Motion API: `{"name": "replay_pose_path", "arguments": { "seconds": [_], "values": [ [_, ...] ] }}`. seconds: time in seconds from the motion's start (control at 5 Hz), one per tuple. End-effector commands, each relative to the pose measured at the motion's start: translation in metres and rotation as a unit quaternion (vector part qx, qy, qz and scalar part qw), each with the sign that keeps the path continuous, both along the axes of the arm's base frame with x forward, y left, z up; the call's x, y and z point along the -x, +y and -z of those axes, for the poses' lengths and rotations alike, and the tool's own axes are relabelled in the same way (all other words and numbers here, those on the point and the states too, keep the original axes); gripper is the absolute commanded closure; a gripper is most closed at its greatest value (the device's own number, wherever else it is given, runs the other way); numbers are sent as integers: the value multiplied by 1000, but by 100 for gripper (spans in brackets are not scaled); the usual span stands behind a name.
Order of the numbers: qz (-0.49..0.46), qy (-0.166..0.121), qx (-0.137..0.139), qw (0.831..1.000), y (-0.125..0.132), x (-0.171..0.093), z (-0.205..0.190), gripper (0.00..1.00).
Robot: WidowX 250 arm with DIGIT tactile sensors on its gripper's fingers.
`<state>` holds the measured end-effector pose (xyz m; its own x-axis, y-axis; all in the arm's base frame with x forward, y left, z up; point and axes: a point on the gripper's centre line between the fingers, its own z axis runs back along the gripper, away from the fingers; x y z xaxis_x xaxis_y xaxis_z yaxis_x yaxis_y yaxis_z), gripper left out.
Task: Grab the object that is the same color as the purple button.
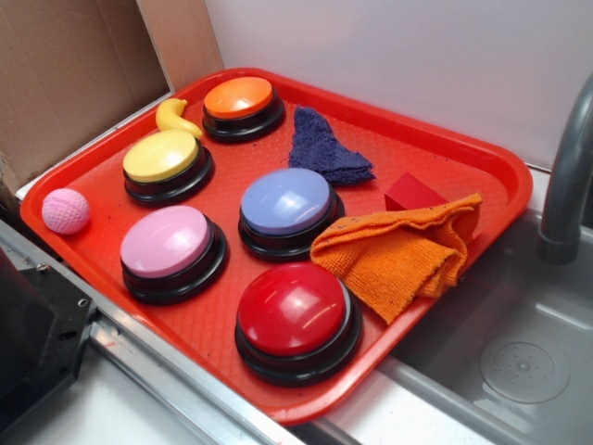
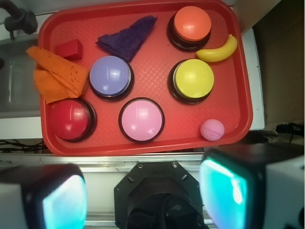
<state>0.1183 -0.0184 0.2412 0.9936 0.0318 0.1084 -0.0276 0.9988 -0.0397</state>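
The fingers [image 2: 143, 195] were wide open and held nothing. Next, I think, they needed to reach the small dark purple fuzzy cloth [image 2: 127, 39] behind the round lavender push button [image 2: 110, 76].

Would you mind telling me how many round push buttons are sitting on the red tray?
5, none apparently hidden: the orange button at the back, the yellow button before it, the purple button mid-tray, the pink button front-left, the red button nearest the front edge.
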Motion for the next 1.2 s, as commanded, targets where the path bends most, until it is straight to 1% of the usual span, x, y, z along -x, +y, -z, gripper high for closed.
{"name": "replay_pose_path", "arguments": {
  "seconds": [0.0,0.2,0.4,0.6,0.8,1.0],
  "values": [
    [0,0,0,1000,0,0,0,0],
    [-27,-18,16,999,-7,-20,4,0],
    [-84,-34,25,996,-8,-44,15,0],
    [-170,-55,27,984,-5,-74,32,0],
    [-268,-84,46,959,2,-105,51,0],
    [-333,-114,48,935,2,-143,73,0]
  ]
}}
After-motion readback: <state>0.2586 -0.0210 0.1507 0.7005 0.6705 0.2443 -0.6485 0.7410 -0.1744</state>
